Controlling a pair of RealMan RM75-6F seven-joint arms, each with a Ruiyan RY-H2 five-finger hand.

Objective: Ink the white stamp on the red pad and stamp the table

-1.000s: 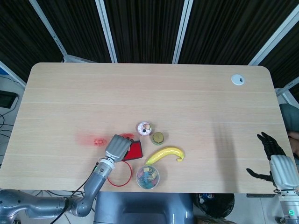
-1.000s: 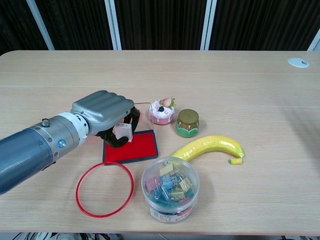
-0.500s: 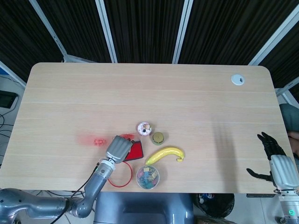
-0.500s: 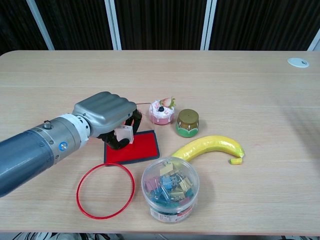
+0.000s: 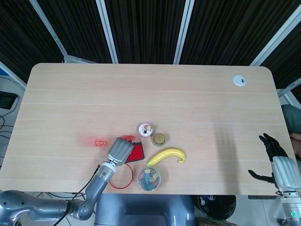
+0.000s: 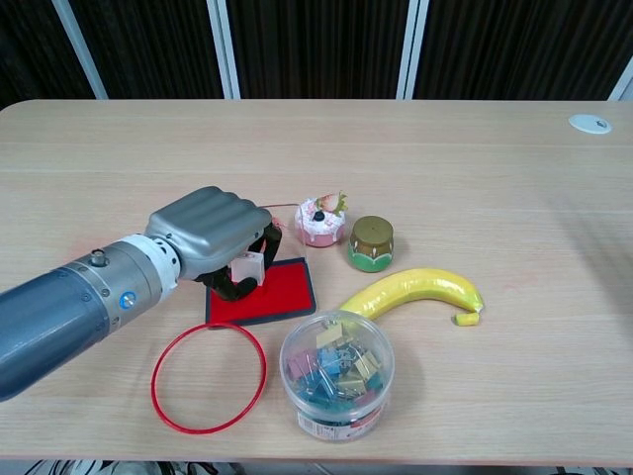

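My left hand (image 6: 208, 233) grips the small white stamp (image 6: 247, 266) and holds it down over the left part of the red ink pad (image 6: 272, 294). In the head view the left hand (image 5: 120, 151) covers the stamp and most of the red pad (image 5: 137, 152). A red stamp mark (image 5: 98, 142) shows on the table to the left of the hand. My right hand (image 5: 277, 163) hangs open off the table's right front corner, holding nothing.
A pink cupcake toy (image 6: 320, 220) and a small green-gold jar (image 6: 371, 242) stand just behind the pad. A banana (image 6: 413, 292) lies to the right, a clear tub of binder clips (image 6: 336, 373) in front, and a red ring (image 6: 208, 374) at the front left.
My left hand has sunk slightly and drawn back a little toward me, bringing the white stamp lower onto the red pad. The right hand has not moved.
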